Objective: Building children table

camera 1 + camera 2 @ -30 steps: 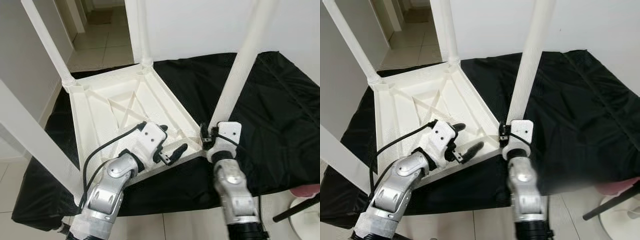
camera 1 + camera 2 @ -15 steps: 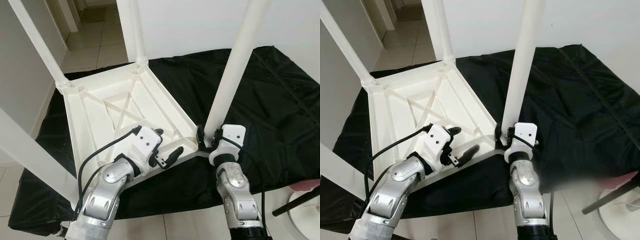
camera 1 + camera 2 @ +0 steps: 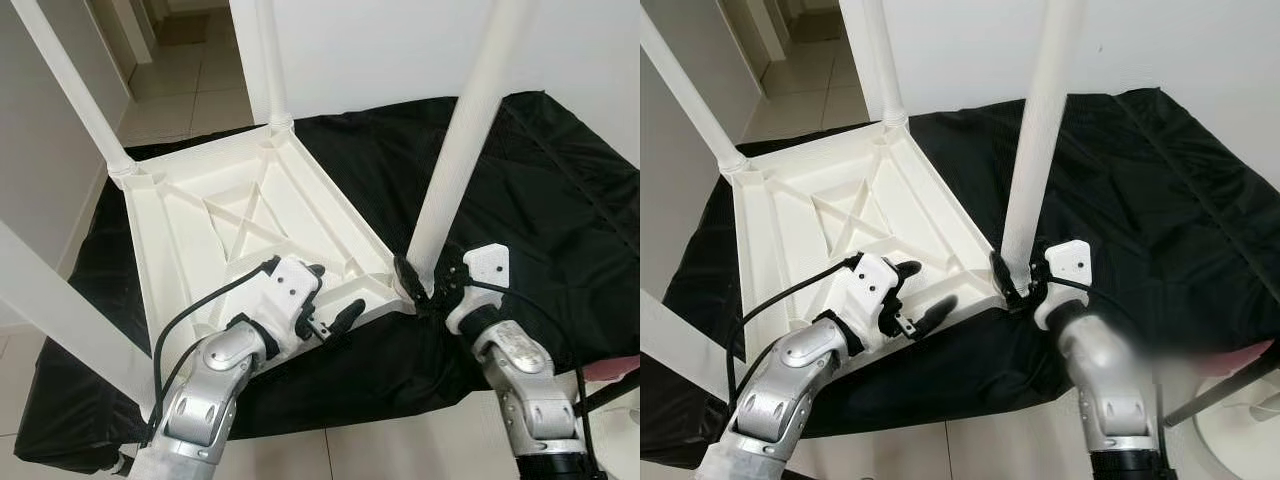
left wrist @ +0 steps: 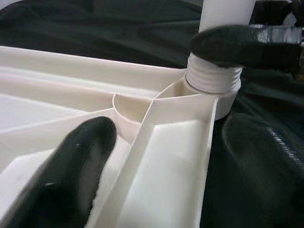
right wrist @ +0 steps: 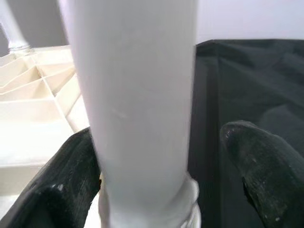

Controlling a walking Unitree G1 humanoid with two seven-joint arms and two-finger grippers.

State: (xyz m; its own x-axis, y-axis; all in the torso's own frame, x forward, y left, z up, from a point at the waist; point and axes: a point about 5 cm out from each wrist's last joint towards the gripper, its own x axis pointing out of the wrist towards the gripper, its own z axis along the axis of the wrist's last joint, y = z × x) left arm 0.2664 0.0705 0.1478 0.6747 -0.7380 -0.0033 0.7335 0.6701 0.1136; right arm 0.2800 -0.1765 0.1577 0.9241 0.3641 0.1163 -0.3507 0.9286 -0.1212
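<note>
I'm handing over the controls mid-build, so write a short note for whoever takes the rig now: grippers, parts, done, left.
Left gripper: open, straddling the near rim of the upturned white tabletop, which lies on the black cloth.
Right gripper: fingers around the base of the near-right leg at its threaded collar; one finger is set off the leg.
Done: all four legs stand in the corner sockets.
Left: the collar threads look exposed, so this leg probably needs more tightening; then turn the table upright.

We see bright, even indoor light and sharp head views. Both wrist views blur the nearest black fingers point(image 4: 71, 175).
</note>
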